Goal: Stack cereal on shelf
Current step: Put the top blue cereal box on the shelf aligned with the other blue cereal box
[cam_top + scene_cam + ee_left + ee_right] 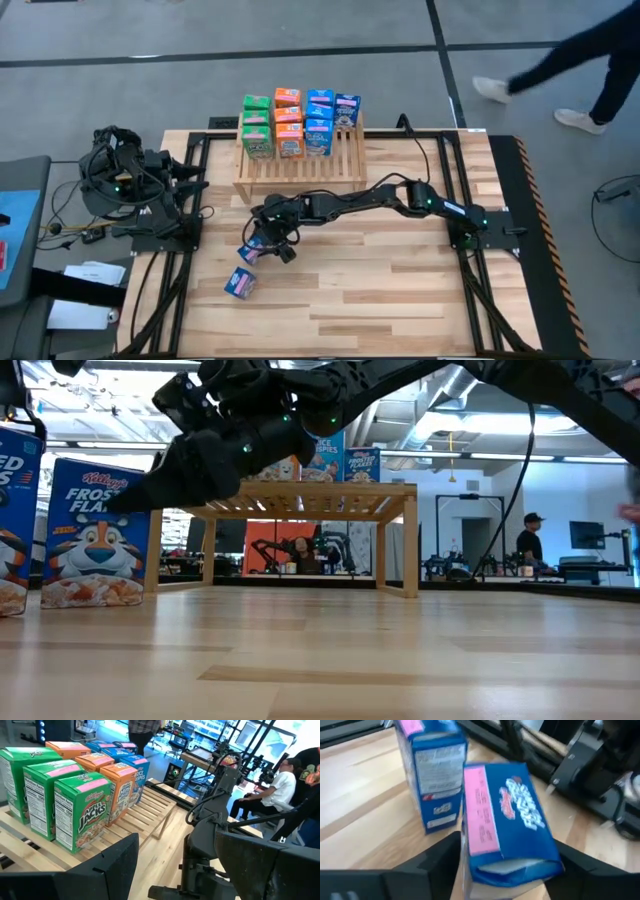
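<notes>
1. Two blue cereal boxes are off the shelf (300, 172), on the table (400, 290) in front of it, toward its left end. The near blue box (250, 251) sits between the right gripper (262, 243) fingers; the far blue box (240, 284) is farther from the shelf, just beside the first, not touching as far as I can tell.
2. Key relation: in the right wrist view the near blue box (507, 827) lies straight ahead w/ a dark finger on each side. It's upright, long axis running roughly away from the wrist, pink side panel toward one finger. Fingers are closing on its flanks, not yet gripping it; it's still on the table.
3. Far blue box (432, 775) stands upright beyond it, clear of the fingers.
4. Shelf lies behind the gripper, twd the table's back edge. Rear of the slats holds the stacked cereal rows (298, 122): green, orange, blue. Front slats are bare, so that's the likely drop zone.
5. Right arm is nearer by far; it reaches across from the right side of the shelf to its left front.
6. Left gripper (150, 870) waits left of the shelf, fingers apart, holding nothing.
7. Risk, my guess: the box may slip or clip the shelf's front bar on the lift.
</notes>
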